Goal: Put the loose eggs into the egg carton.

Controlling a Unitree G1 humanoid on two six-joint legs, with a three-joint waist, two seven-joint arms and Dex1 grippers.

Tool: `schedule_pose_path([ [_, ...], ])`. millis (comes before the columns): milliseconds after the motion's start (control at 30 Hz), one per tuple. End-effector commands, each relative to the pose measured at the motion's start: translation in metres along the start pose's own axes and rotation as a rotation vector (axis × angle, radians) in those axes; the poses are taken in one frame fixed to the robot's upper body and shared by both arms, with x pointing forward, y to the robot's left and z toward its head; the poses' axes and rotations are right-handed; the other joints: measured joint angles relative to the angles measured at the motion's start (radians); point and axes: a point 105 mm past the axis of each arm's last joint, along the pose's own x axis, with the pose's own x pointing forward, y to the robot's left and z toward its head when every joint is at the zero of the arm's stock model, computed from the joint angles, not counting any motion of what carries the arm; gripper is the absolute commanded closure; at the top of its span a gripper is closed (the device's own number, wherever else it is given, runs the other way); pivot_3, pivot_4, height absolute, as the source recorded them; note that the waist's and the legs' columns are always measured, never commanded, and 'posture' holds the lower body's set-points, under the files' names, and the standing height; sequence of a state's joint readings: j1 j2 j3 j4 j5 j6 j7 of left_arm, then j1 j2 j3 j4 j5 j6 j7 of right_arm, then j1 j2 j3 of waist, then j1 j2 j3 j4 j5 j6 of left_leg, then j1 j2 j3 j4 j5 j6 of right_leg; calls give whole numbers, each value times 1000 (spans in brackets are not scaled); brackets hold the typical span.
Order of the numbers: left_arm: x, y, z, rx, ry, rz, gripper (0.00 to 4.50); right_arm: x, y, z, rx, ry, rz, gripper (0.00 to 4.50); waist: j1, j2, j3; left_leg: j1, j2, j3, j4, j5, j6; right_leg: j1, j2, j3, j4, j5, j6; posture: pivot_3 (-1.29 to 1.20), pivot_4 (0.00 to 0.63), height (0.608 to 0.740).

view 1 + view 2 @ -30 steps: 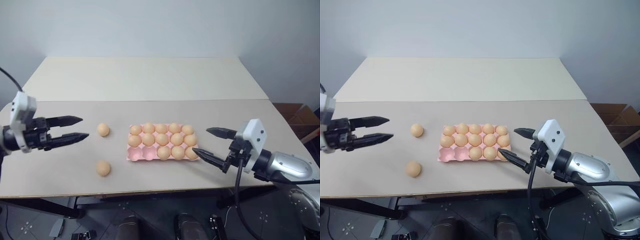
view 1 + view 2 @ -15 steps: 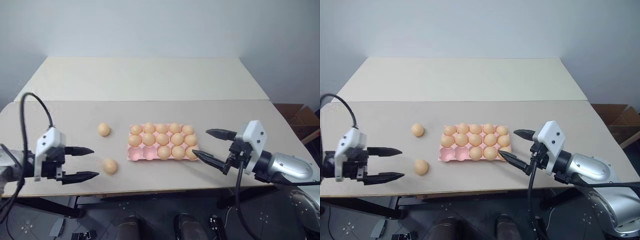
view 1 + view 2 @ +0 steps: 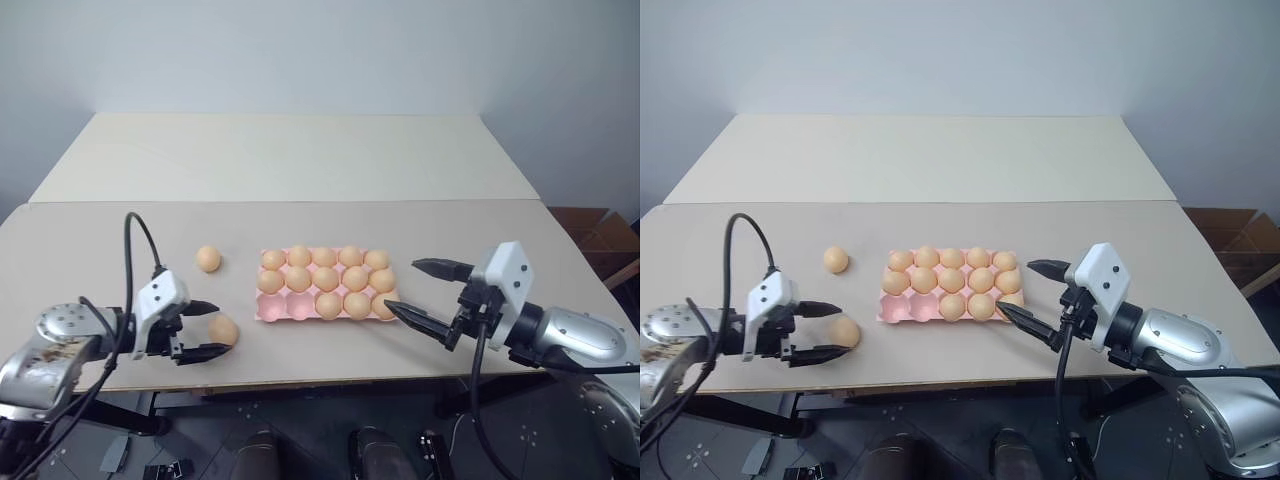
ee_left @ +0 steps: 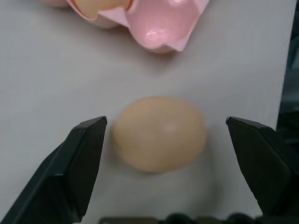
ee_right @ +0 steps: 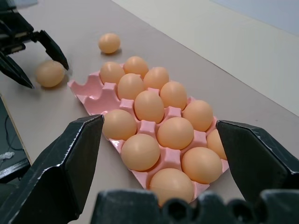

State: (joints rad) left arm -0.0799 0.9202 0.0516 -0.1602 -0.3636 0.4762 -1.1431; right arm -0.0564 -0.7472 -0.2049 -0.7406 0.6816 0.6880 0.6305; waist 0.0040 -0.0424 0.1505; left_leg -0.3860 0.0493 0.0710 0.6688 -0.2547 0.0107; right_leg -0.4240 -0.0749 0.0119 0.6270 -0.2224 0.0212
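Observation:
Two loose eggs lie on the table left of the egg carton (image 3: pixel 285 313), a pink tray with two bare cups at its near left corner. The farther egg (image 3: pixel 208 259) lies alone. The nearer egg (image 3: pixel 224 330) sits between the fingers of my left gripper (image 3: pixel 844 329), which is open. The left wrist view shows that egg (image 4: pixel 160 133) with a gap to each finger (image 4: pixel 84 158) and the carton (image 4: pixel 163 28) just beyond. My right gripper (image 3: pixel 402 284) hangs open and empty at the carton's right end.
The tan table (image 3: pixel 300 160) runs far back behind the carton, with a seam across its middle. Its front edge lies just below both grippers. A cardboard box (image 3: pixel 590 235) stands off the table at the right.
My left gripper has come down and in from the left, and now straddles the nearer egg. That egg has shifted slightly toward the carton. The right gripper has stayed still.

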Motion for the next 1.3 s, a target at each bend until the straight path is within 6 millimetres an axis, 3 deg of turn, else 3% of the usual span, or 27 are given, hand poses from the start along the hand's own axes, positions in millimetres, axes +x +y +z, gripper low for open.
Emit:
schedule_pose_path([
  [33, 5, 3, 5, 35, -11, 10, 40, -2, 4, 11, -37, -33, 4, 0, 0, 0, 0, 0, 0, 0, 0, 0, 0, 0, 0, 0, 0, 0, 0, 0, 150, 740],
  [67, 8, 4, 6, 35, -19, 15, 40, -3, 4, 11, -36, -33, 3, 0, 2, 0, 0, 0, 0, 0, 0, 0, 0, 0, 0, 0, 0, 0, 0, 0, 150, 740],
  [167, 12, 7, 8, 18, -24, 29, 597, -2, 4, 11, -35, -36, 1, 0, 3, 0, 0, 0, 0, 0, 0, 0, 0, 0, 0, 0, 0, 0, 0, 0, 150, 740],
  [300, 9, 8, 12, 28, -35, 41, 1819, -3, 4, 11, -34, -34, -4, 0, 3, 0, 0, 0, 0, 0, 0, 0, 0, 0, 0, 0, 0, 0, 0, 0, 150, 740],
  [333, 8, 8, 13, 34, -35, 46, 1928, -3, 4, 11, -34, -34, -5, 0, 3, 0, 0, 0, 0, 0, 0, 0, 0, 0, 0, 0, 0, 0, 0, 0, 150, 740],
  [500, -5, 7, 18, 76, -43, 50, 1941, -3, 3, 11, -34, -35, -11, 0, 2, 0, 0, 0, 0, 0, 0, 0, 0, 0, 0, 0, 0, 0, 0, 0, 150, 740],
  [700, -11, -11, 76, 152, -262, -86, 1941, -1, 1, 11, -39, -35, -12, 0, 11, 0, 0, -1, 0, -1, 2, 0, 0, 0, -1, -1, 0, 0, 0, 0, 150, 740],
  [767, -3, -14, 88, 176, -304, -95, 1941, 0, 1, 11, -39, -35, -13, 0, 9, 0, 0, -1, 0, -1, 3, 0, 0, 1, -1, -1, 0, 1, 1, 0, 150, 740],
  [833, 23, -21, 98, 185, -341, -113, 1941, 0, 1, 11, -42, -35, -15, 0, 8, 0, 0, -1, -1, -1, 3, 0, 0, 2, -1, 0, 0, 1, 2, 0, 150, 740],
  [967, 58, -25, 102, 188, -334, -95, 1941, 1, 2, 12, -46, -42, -24, 0, 8, 0, 0, -2, -1, -2, 6, 0, 1, 2, 0, 0, 0, 2, 3, 0, 150, 740],
  [1067, 74, -25, 107, 162, -339, -93, 1941, -1, 3, 12, -48, -42, -33, 0, 5, 0, 0, -3, -1, -2, 8, 0, 1, 2, 0, 0, 0, 3, 4, 0, 150, 740],
  [1267, 75, -21, 112, 162, -336, -73, 42, -2, 4, 13, -46, -48, -44, 0, 0, 0, 0, -2, -1, -3, 8, 0, 1, 2, 1, 0, 1, 3, 3, 0, 150, 740],
  [1300, 72, -20, 114, 175, -342, -64, 14, -2, 5, 13, -45, -49, -45, 0, -1, 0, 0, -2, -1, -3, 8, 0, 1, 2, 1, 0, 1, 3, 3, 0, 150, 740],
])
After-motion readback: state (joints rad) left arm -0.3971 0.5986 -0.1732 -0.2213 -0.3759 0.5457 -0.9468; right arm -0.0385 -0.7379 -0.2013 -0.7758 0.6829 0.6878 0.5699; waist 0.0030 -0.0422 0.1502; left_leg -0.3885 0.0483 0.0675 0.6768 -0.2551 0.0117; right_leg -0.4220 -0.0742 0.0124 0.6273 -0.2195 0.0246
